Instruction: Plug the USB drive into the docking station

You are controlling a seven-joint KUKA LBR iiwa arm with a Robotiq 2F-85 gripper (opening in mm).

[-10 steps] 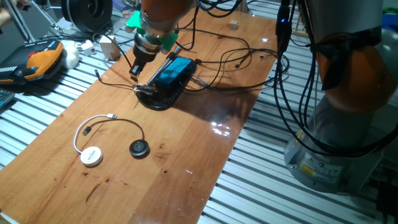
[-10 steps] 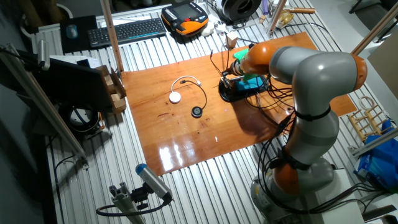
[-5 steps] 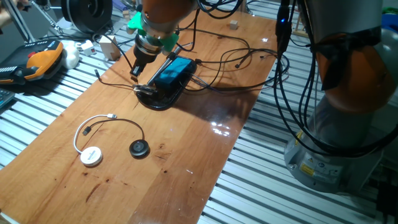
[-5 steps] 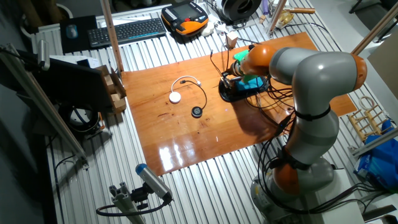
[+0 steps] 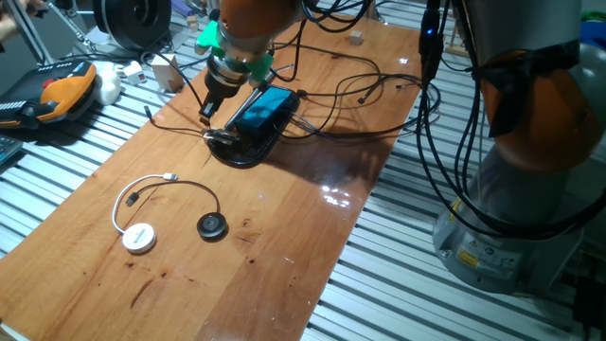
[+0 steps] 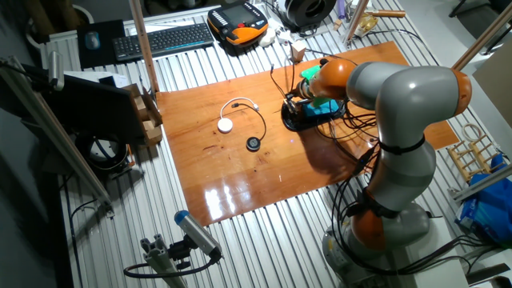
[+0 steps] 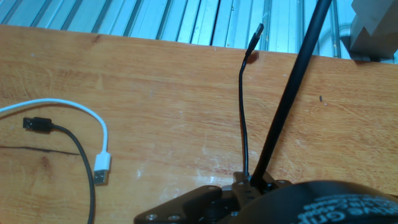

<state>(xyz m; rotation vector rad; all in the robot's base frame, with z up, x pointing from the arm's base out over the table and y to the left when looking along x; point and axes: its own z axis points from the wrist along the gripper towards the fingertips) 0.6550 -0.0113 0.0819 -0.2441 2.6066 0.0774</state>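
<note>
The bright-blue docking station (image 5: 267, 106) lies on a black curved clamp (image 5: 237, 152) at the back of the wooden table, with thin black cables plugged in. It also shows in the other fixed view (image 6: 324, 109), partly hidden by the arm. My gripper (image 5: 205, 111) hangs just left of the station's near-left end, a little above the table. Its fingers look closed on a small dark piece that I take for the USB drive. The hand view shows no fingers, only the clamp's edge (image 7: 348, 208), a black rod and loose black and white cable plugs (image 7: 255, 37).
A white puck (image 5: 139, 236) with a white cable and a black round puck (image 5: 212, 224) lie at the front left. An orange teach pendant (image 5: 57, 90) sits off the table's left. Black cables trail right of the station. A small wooden block (image 5: 357, 38) stands at the back.
My gripper has shifted slightly down. Nothing else has moved.
</note>
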